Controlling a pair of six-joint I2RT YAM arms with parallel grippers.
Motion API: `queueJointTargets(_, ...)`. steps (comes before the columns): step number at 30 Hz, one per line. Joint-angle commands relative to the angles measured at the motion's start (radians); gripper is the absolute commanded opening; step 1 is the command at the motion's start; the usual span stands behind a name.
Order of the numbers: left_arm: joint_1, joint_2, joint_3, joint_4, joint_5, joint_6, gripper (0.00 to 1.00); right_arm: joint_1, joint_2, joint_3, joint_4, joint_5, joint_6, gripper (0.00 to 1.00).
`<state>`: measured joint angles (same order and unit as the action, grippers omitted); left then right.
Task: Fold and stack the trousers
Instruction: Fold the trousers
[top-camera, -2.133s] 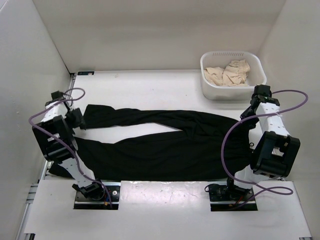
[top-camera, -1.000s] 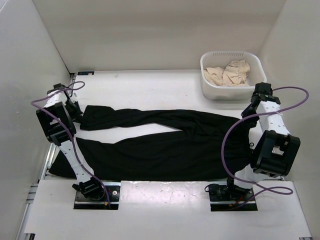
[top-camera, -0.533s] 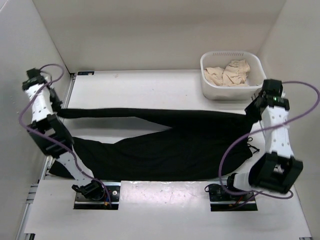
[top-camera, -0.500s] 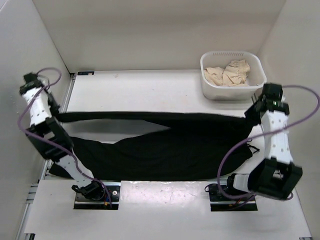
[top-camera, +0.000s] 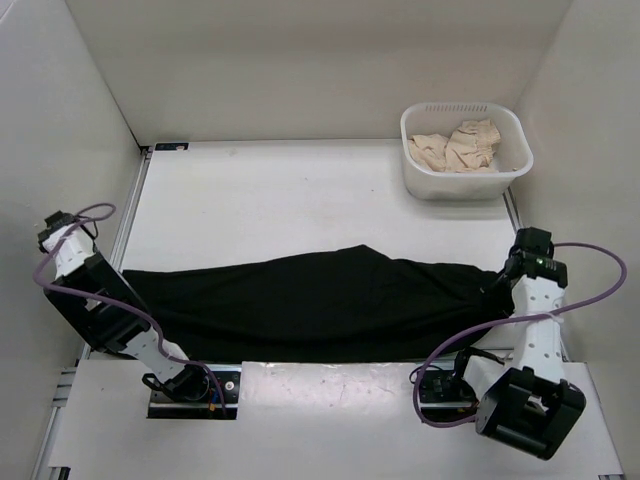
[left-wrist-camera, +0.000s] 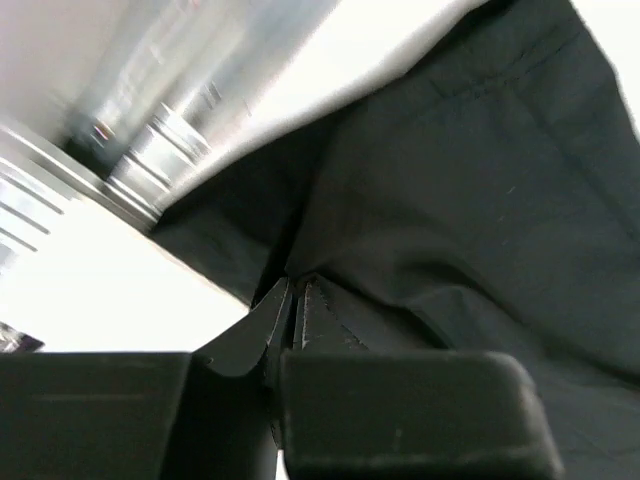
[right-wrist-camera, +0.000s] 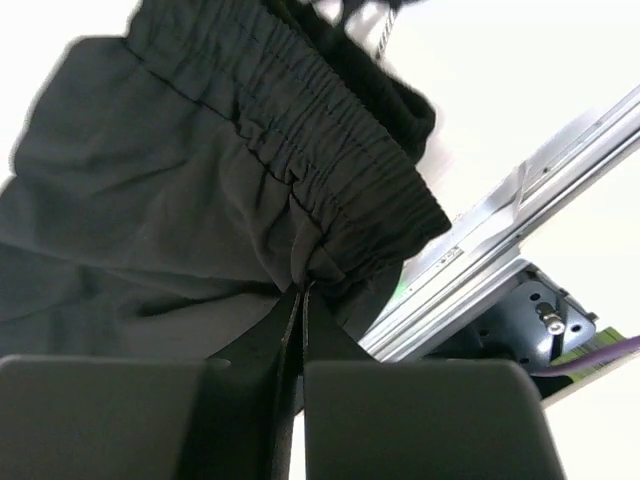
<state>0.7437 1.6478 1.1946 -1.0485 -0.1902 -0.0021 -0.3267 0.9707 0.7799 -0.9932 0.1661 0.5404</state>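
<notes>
At the 9 o'clock edge of the bench (top-camera: 300, 190), we noted the left claw (left-wrist-camera: 296, 298) closed, its tips pinching a fold of the trousers (top-camera: 320, 300) at their leg end. The trousers lay as one long black band across the bench from 9 to 3 o'clock, in the half toward 6 o'clock. A low hump rose along their far edge near the middle. At the 3 o'clock end, we recorded the right claw (right-wrist-camera: 299, 292) closed on the gathered elastic waistband (right-wrist-camera: 300, 170). Toward 1 o'clock, well apart from the trousers, a white basket (top-camera: 460, 186) sat in the bench corner holding crumpled beige cloth (top-camera: 460, 145).
</notes>
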Motion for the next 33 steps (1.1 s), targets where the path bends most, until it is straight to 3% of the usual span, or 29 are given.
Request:
queueJointTargets(1, -0.009, -0.043, 0.135, 0.036, -0.018, 0.002, 0.14, -0.011, 0.032, 0.155, 0.001, 0.032, -0.031, 0.00)
queueJointTargets(7, -0.010, -0.056, 0.235, 0.027, -0.086, 0.002, 0.14, -0.021, -0.001, 0.226, -0.097, 0.105, -0.049, 0.00)
queueJointTargets(13, 0.009, -0.144, 0.007, 0.071, -0.106, 0.002, 0.14, -0.021, -0.136, 0.021, -0.130, 0.105, -0.016, 0.00)
queueJointTargets(21, 0.059, -0.157, -0.168, 0.123, -0.184, 0.002, 0.14, -0.021, -0.178, 0.045, -0.196, 0.248, 0.089, 0.01)
queueJointTargets(24, 0.059, -0.148, -0.178, 0.123, -0.199, 0.002, 0.14, -0.021, -0.178, 0.036, -0.186, 0.233, 0.098, 0.14)
queueJointTargets(26, 0.059, -0.137, -0.178, 0.134, -0.215, 0.002, 0.14, -0.021, -0.165, 0.036, -0.186, 0.233, 0.111, 0.32)
queueJointTargets(27, 0.059, -0.137, -0.178, 0.134, -0.228, 0.002, 0.16, -0.021, -0.165, 0.036, -0.205, 0.265, 0.125, 0.43)
queueJointTargets(28, 0.059, -0.128, -0.178, 0.134, -0.229, 0.002, 0.19, -0.021, -0.176, 0.047, -0.205, 0.289, 0.156, 0.66)
queueJointTargets(29, 0.059, -0.128, -0.178, 0.134, -0.238, 0.002, 0.27, -0.021, -0.190, 0.062, -0.220, 0.317, 0.173, 0.76)
queueJointTargets(30, 0.059, -0.128, -0.178, 0.134, -0.238, 0.002, 0.55, -0.021, -0.204, 0.071, -0.231, 0.343, 0.188, 0.81)
queueJointTargets(33, 0.059, -0.128, -0.136, 0.111, -0.226, 0.002, 0.70, -0.021, -0.271, 0.125, -0.182, 0.354, 0.172, 0.82)
